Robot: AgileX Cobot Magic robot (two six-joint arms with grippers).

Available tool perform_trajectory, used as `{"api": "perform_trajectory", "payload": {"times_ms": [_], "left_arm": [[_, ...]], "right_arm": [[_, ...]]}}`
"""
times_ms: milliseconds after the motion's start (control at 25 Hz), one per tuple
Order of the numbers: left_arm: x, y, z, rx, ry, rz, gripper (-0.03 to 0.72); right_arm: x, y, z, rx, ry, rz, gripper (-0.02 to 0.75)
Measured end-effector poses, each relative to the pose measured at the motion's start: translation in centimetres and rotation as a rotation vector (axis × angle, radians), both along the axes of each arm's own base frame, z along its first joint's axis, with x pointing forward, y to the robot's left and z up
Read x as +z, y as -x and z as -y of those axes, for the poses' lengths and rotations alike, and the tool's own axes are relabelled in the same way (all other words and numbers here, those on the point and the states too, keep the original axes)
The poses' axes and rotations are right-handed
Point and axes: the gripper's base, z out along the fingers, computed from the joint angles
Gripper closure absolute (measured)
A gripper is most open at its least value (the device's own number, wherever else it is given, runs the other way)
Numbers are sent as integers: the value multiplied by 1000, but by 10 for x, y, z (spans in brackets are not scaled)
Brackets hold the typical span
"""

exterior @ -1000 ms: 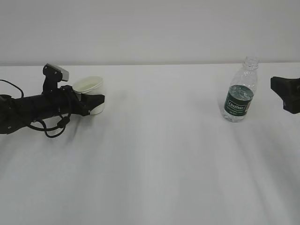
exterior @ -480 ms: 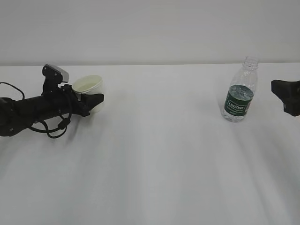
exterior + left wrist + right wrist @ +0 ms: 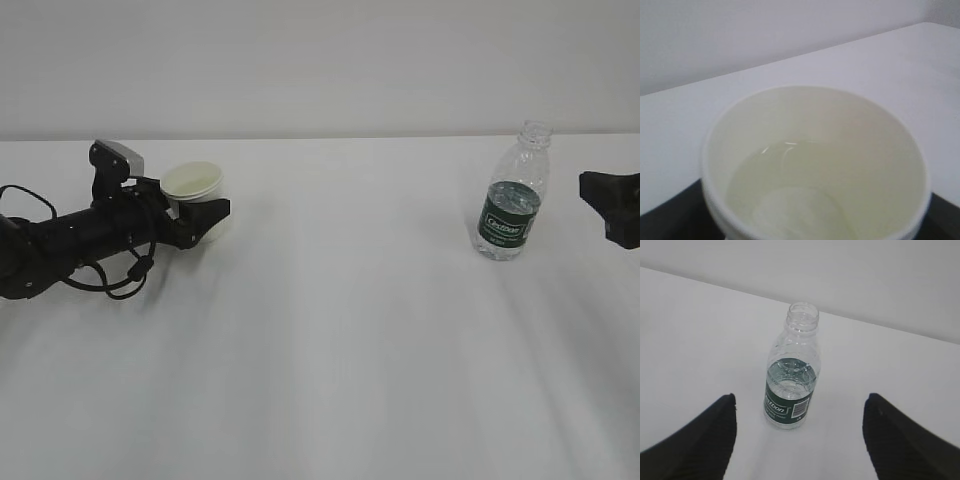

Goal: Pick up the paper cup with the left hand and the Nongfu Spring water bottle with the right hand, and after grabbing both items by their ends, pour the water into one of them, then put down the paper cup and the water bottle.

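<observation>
The white paper cup (image 3: 192, 183) stands upright on the table at the left, with a little clear water (image 3: 790, 195) in its cream inside. My left gripper (image 3: 205, 205) lies low around it, one black finger (image 3: 670, 215) on each side of the cup, the jaws spread open. At the right stands the Nongfu Spring water bottle (image 3: 512, 195), capless, green-labelled and partly full. My right gripper (image 3: 800, 440) is open a short way to the right of the bottle (image 3: 790, 385), touching nothing. It shows at the right edge (image 3: 612, 205) of the exterior view.
The white table (image 3: 340, 340) runs back to a pale wall. The left arm's cables (image 3: 110, 280) loop down onto the table beside the arm.
The left gripper's fingers have spread wider around the cup, and the cup now sits upright instead of slightly tilted. The left arm barely moved. The bottle and right gripper stayed put.
</observation>
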Motion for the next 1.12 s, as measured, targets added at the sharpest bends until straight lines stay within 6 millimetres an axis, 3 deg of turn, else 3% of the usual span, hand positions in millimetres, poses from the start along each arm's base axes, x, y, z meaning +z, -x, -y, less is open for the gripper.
{"api": "perform_trajectory", "payload": {"times_ms": [440, 680, 920, 1120], "left_arm": [[-1, 1, 0, -14, 8, -20, 73], [-8, 9, -17, 7, -5, -68, 73], [3, 11, -34, -1, -54, -59, 78], [8, 13, -34, -44, -75, -65, 78]], "right_arm": [[0, 0, 0, -2, -4, -2, 150], [0, 0, 0, -2, -4, -2, 150], [0, 0, 0, -4, -7, -4, 150], [0, 0, 0, -3, -7, -3, 150]]}}
